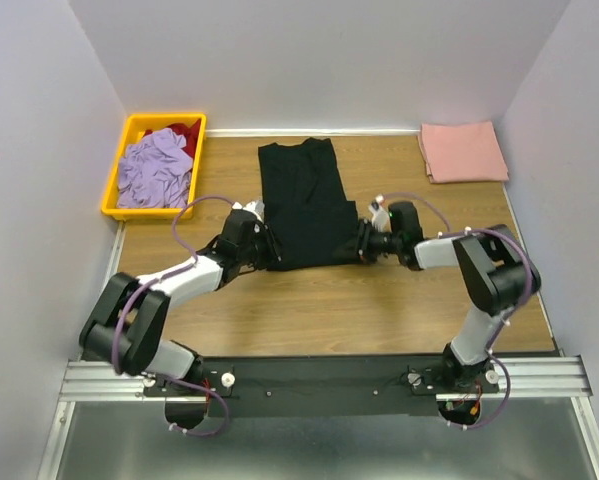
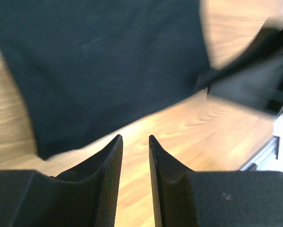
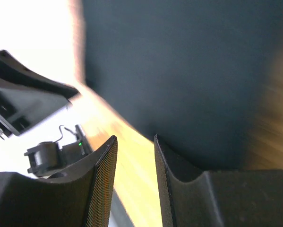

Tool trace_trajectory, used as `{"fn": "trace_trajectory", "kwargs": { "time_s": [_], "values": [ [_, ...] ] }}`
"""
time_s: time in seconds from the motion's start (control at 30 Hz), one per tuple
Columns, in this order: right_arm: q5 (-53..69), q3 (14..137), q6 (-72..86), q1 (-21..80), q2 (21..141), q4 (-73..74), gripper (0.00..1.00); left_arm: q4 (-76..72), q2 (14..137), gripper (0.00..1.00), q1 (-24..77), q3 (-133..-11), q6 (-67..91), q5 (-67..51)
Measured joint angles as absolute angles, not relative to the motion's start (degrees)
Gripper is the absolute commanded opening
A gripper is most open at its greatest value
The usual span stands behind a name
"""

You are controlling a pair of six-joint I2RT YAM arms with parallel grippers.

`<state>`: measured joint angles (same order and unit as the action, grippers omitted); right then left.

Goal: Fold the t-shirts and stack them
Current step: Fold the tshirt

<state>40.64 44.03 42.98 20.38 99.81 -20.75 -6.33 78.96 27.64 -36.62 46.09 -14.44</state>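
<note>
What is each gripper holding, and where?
Nothing. Left gripper and right gripper are open, gaps empty, just short of the black shirt at its near corners.

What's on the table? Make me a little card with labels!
black t-shirt: flat, long shape, middle of table
pink t-shirt: folded, far right corner
yellow bin: far left, holding lavender garment and red garment
left gripper: slightly open, at black shirt's near left corner
right gripper: slightly open, at its near right corner

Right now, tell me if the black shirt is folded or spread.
Partly folded: the black shirt lies as a narrow strip, no sleeves sticking out, not a compact rectangle like the pink shirt.
</note>
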Motion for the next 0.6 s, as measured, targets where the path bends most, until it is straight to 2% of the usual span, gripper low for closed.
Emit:
{"fn": "trace_trajectory", "kwargs": {
  "time_s": [0.1, 0.3, 0.43, 0.6],
  "values": [
    [46.19, 37.12, 50.65, 17.69, 106.78, -29.78, 0.44, -7.40, 84.93, 0.34, 25.61, -35.64, 47.42, -15.92],
    [50.41, 32.97, 56.29, 12.45, 109.08, -40.07, 0.45, -8.71, 86.65, 0.33, 21.65, -33.17, 49.30, -19.03],
    [50.92, 31.68, 58.37, 11.51, 107.35, -40.66, 0.48, -7.77, 84.33, 0.33, 19.94, -32.58, 49.25, -18.94],
    [50.87, 33.39, 60.31, 15.68, 100.40, -40.40, 0.51, -6.74, 78.08, 0.34, 19.92, -32.25, 49.25, -18.83]
  ]
}}
